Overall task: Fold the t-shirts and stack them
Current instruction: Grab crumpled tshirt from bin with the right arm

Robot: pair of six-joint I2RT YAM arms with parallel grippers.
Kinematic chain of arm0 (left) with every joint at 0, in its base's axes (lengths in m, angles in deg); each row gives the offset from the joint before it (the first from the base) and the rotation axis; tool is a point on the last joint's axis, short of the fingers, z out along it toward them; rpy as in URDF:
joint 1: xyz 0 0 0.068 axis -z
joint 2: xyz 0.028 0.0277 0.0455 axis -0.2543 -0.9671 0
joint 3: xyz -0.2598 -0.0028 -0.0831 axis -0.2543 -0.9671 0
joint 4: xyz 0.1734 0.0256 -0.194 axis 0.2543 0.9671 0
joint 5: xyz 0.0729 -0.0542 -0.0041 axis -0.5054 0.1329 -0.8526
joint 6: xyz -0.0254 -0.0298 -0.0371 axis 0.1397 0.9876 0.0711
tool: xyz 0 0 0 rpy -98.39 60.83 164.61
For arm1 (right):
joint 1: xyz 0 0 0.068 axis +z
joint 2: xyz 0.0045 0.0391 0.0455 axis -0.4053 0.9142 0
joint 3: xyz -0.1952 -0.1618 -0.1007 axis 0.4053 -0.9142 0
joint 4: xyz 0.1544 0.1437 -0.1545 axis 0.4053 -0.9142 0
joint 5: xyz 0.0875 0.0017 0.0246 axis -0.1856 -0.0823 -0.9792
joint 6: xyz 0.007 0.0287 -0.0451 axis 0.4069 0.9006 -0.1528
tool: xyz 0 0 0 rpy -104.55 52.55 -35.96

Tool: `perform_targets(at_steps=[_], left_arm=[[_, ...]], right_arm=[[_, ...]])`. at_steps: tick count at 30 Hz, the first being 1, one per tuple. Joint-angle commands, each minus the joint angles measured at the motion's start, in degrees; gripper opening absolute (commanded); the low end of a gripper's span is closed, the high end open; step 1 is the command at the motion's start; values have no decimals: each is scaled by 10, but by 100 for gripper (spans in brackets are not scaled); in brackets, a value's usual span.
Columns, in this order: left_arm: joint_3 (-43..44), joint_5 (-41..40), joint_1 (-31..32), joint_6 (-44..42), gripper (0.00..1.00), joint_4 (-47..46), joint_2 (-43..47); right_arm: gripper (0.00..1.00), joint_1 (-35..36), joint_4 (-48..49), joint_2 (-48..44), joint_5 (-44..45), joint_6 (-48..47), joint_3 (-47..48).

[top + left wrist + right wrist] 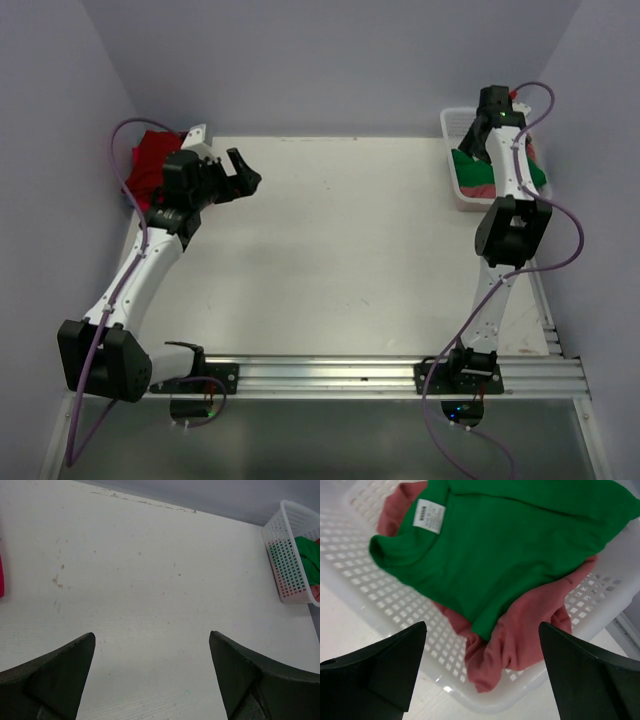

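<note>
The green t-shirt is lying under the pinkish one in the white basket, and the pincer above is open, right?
Not quite. The green t-shirt lies on top of the salmon-red t-shirt, not under it, in the white basket, and the right pincer above is open. The right wrist view shows it.

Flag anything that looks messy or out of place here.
The green t-shirt and salmon t-shirt lie crumpled and unfolded in the white basket. A red t-shirt stack sits neatly folded at the far-left edge of the table. Faint brown specks mark it.
</note>
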Motion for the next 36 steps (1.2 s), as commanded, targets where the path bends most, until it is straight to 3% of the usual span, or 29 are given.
perform_targets(at_steps=[1,10,16,21,22,26,32,36], left_arm=[[-9,0,-3,-6,100,6,22],[-17,7,-3,1,100,1,22],[-34,13,-3,1,100,-5,21],[-34,35,-3,-1,100,-5,14],[-35,42,-3,2,100,-9,11],[-41,56,-3,11,99,-17,4],[-51,80,-3,29,98,-22,-14],[-60,97,-3,41,97,-28,-21]], right_arm=[[99,-22,-10,23,4,38,22],[92,-78,24,117,-60,29,50],[91,-95,41,153,-32,30,75],[91,-98,71,140,-29,14,67],[91,-98,127,115,-43,7,28],[92,-97,190,57,-37,-9,-52],[98,-97,162,108,-28,-64,42],[99,-97,224,65,-30,-91,-23]])
